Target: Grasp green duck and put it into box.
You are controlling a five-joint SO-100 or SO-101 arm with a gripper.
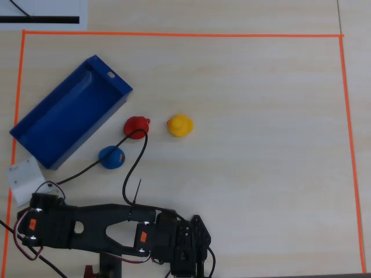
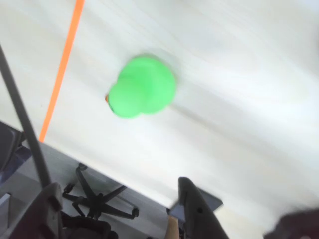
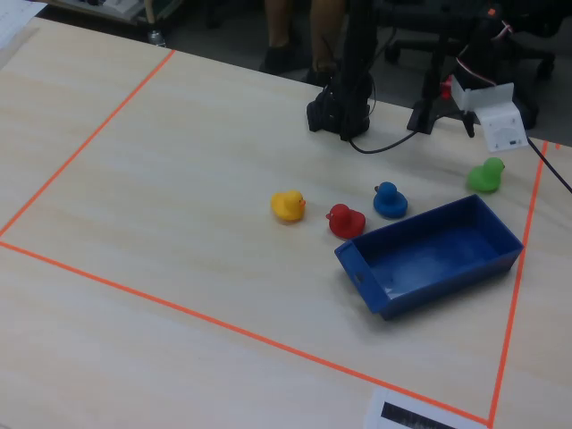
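Observation:
The green duck (image 3: pixel 485 174) stands on the table near the orange tape, just beyond the far right corner of the blue box (image 3: pixel 429 255). In the wrist view the green duck (image 2: pixel 144 88) shows blurred, well ahead of my gripper (image 2: pixel 117 184), which is open with nothing between its fingers. The overhead view shows no green duck. There the box (image 1: pixel 69 110) lies at the left, empty, and my gripper (image 1: pixel 191 255) sits at the bottom edge, close to it. In the fixed view the gripper (image 3: pixel 340 116) hangs at the table's far side.
A red duck (image 1: pixel 137 125), a yellow duck (image 1: pixel 179 125) and a blue duck (image 1: pixel 111 157) stand beside the box. A black cable (image 1: pixel 130 174) loops over the red duck. A white module (image 3: pixel 496 125) sits by the green duck. Orange tape (image 1: pixel 348 145) frames the area.

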